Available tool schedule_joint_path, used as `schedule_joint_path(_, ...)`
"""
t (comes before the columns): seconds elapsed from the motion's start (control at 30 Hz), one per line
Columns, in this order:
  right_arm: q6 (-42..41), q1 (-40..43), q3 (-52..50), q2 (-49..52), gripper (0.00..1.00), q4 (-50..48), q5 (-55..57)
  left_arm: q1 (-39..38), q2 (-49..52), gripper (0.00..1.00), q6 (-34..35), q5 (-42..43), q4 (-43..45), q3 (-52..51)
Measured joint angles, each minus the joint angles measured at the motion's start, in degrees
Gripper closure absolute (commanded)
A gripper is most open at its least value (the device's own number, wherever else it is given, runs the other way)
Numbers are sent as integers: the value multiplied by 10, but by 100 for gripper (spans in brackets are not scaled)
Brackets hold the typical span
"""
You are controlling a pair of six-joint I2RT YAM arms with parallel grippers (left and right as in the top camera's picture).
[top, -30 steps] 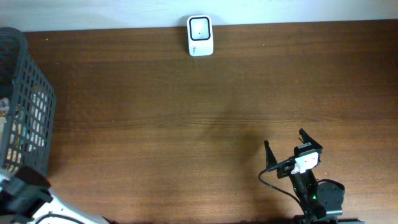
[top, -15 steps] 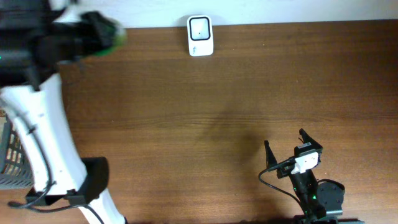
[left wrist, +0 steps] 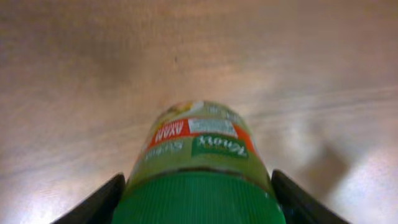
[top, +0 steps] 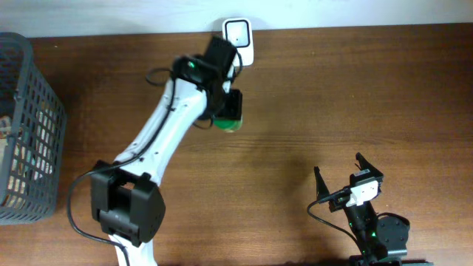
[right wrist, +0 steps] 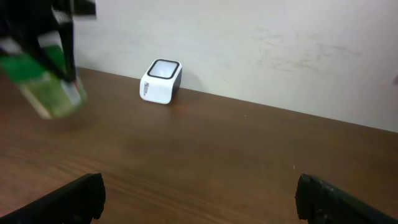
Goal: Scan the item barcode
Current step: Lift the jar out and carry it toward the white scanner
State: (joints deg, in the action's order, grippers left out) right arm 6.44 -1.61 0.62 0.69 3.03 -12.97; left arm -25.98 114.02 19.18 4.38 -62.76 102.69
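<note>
While I run the view left to right: the basket (top: pixel 38 111) sits far off to the left of the left gripper (top: pixel 230 109), at the table (top: pixel 347 89) edge. There's something inside it, but I can't tell what through the mesh.

The left arm (top: pixel 159 140) is stretched up and across toward the far wall. The left gripper is clamped on the bottle (top: pixel 228 123). In the wrist view one finger (left wrist: pixel 93 202) shows on each side of the green cap (left wrist: pixel 196 199), both pressed against it. The cap faces the wrist and the base points away from it. The label (left wrist: pixel 199 140) is red and green, and the print is too soft to read for sure.

From the right wrist view the bottle (right wrist: pixel 50 87) is tilted and looks off the wood, with a shadow under it. It's blurred, so I can't confirm the gap.

The scanner (top: pixel 237 41) is just beyond the left gripper, against the wall, with its window facing up. In the overhead view the wrist overlaps its lower left corner. The bottle is near it on the table side, not over the window.

The right gripper (top: pixel 338 165) is well apart from all of that, low on the right. Its jaws are spread wide with nothing between them, and the scanner (right wrist: pixel 161 81) is far ahead of it to the left.
</note>
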Motion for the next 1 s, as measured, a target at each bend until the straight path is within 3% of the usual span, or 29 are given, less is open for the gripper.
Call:
schedule_joint_path(0.2, 0, 0, 0, 0, 2, 0, 0, -3, 0, 55, 4, -40, 98, -108)
schedule_joint_path(0.53, 0, 0, 0, 0, 2, 0, 0, -41, 0, 52, 4, -93, 146, -160)
schedule_joint_path(0.57, 0, 0, 0, 0, 2, 0, 0, -45, 0, 48, 4, -94, 146, -162)
schedule_joint_path(0.67, 0, 0, 0, 0, 2, 0, 0, -63, 0, 25, 5, -94, 144, -164)
schedule_joint_path(0.77, 0, 0, 0, 0, 2, 0, 0, -70, 0, 12, 16, -94, 144, -164)
schedule_joint_path(1.0, 0, 0, 0, 0, 2, 0, 0, -70, 0, 8, 30, -98, 133, -159)
